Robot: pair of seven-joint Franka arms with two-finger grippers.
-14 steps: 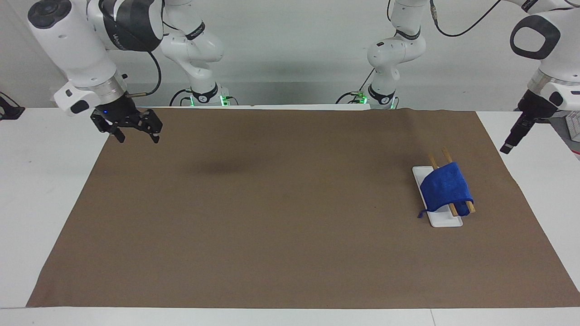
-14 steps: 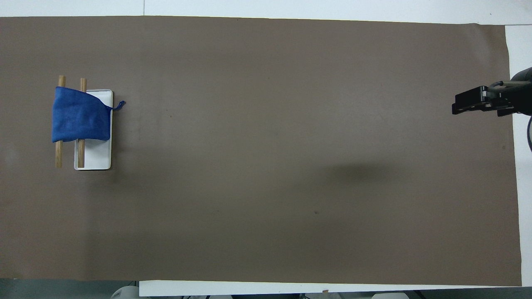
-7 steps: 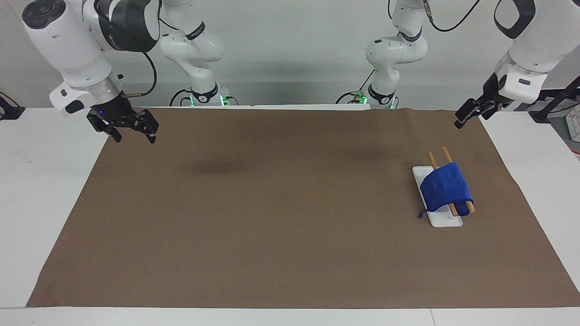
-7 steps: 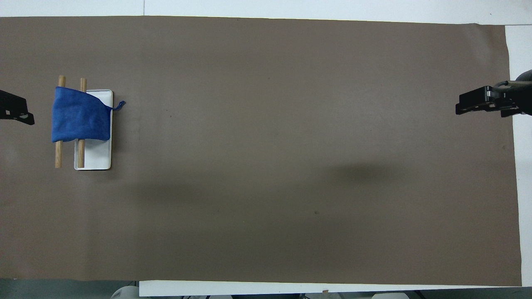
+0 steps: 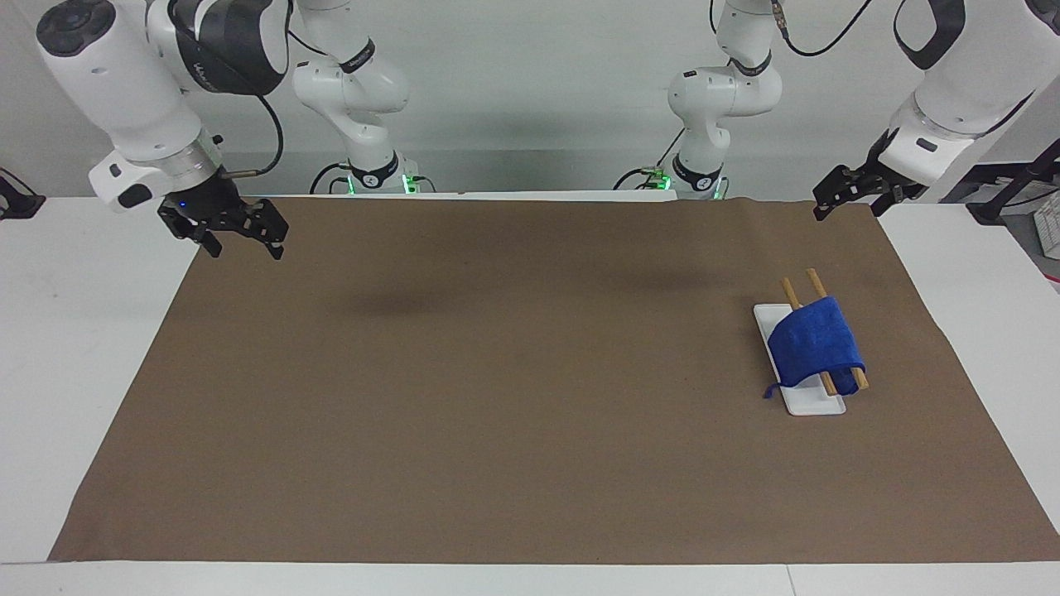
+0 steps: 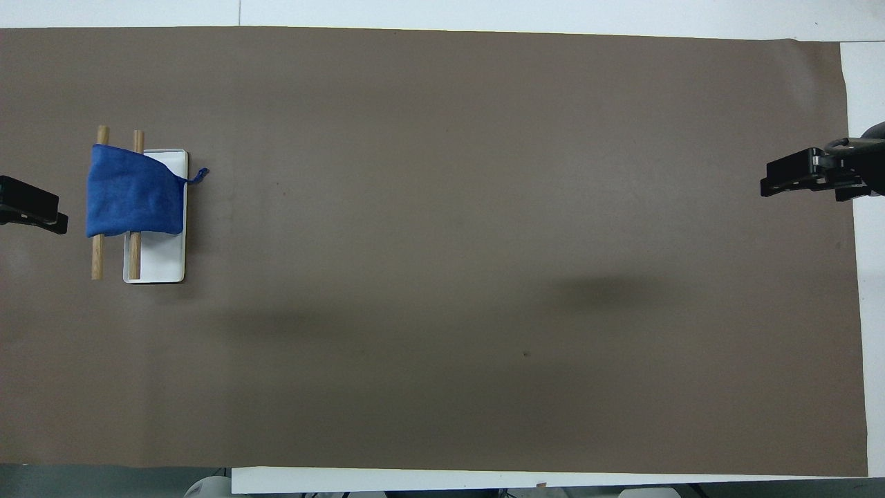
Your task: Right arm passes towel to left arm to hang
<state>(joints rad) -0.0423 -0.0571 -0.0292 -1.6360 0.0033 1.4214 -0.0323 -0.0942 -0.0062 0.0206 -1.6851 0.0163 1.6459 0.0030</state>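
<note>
The left gripper (image 5: 831, 199) has swung in from the white table margin since a second ago and now hangs over the mat's corner at the left arm's end, jaws spread wide and holding nothing; in the overhead view its tip (image 6: 31, 209) has come in at the frame's edge, where a second ago we saw none. The right gripper (image 5: 240, 234) has barely shifted: we see it above the mat's edge at the right arm's end, fingers well apart and empty.

From the robots' side outward, we find the brown mat (image 5: 497, 397) bare across its whole middle, only soft shadows on it, which leaves wide open room between the two grippers. Toward the left arm's end stands the rack: a white tray base (image 5: 807, 404) with two wooden rods (image 5: 815, 281) raised above it. The blue towel (image 5: 816, 343) is draped over both rods, its loop tail (image 6: 198, 174) trailing off one corner onto the mat just beside the base. Towel and rack lie as they did before. White table (image 5: 74, 331) borders the mat on every side.
</note>
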